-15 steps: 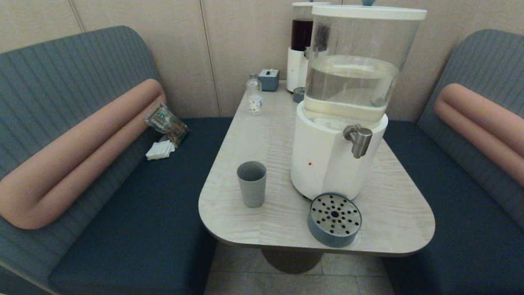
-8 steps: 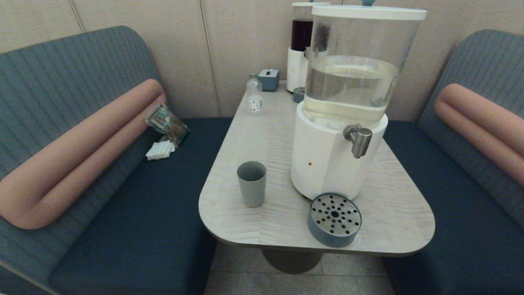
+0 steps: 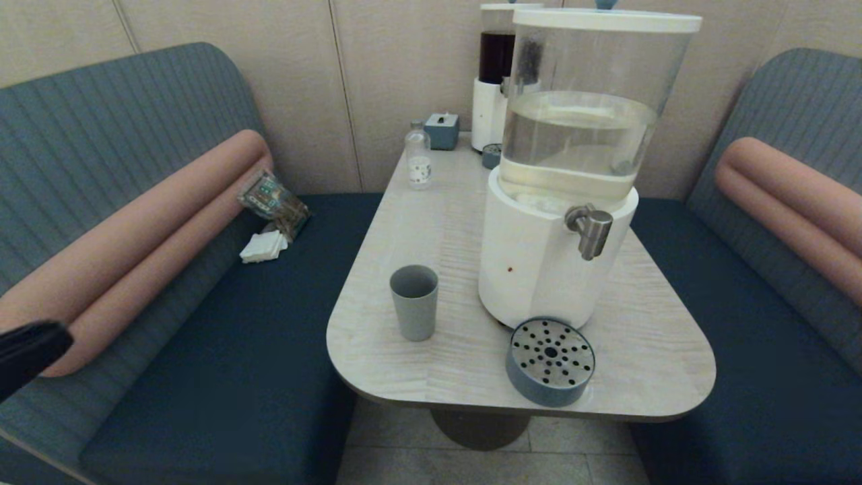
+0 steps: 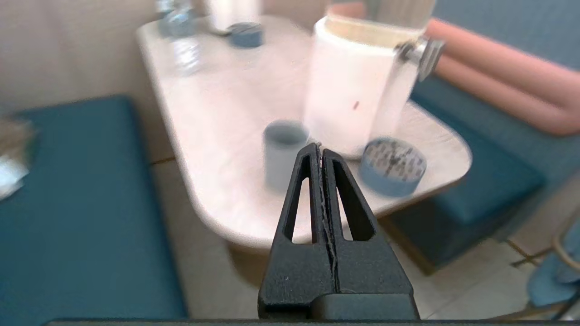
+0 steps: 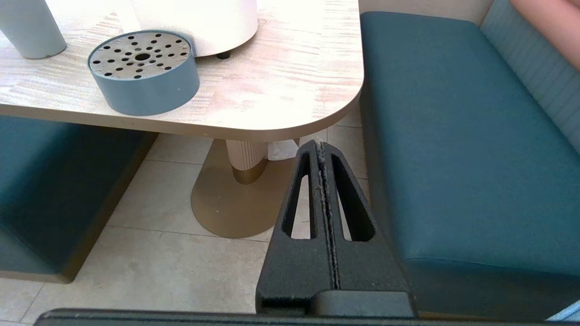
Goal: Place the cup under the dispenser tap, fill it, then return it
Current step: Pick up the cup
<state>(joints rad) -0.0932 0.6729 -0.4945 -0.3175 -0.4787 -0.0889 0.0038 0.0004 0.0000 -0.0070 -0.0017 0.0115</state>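
Note:
The grey-blue cup (image 3: 414, 302) stands upright and empty on the pale wood table (image 3: 431, 222), left of the big white-based clear-tank dispenser (image 3: 559, 195). Its brushed-steel tap (image 3: 590, 231) juts out over the round blue-grey tray (image 3: 550, 362). My left gripper (image 3: 37, 343) enters at the far left edge of the head view, over the bench, well short of the cup. In the left wrist view my left gripper (image 4: 321, 146) is shut and empty, with the cup (image 4: 282, 151) beyond its tip. My right gripper (image 5: 320, 144) is shut and empty, in front of the table's near edge, well above the floor.
A small clear bottle (image 3: 418, 159), a small grey-blue box (image 3: 442, 131) and a slimmer dark-tank dispenser (image 3: 493, 77) stand at the table's back. Blue benches (image 3: 222, 377) with pink bolsters flank the table. A packet (image 3: 273, 201) and napkins lie on the left bench.
My left gripper has come into the head view at the far left edge, where nothing showed before. The cup, tray and dispensers have not moved.

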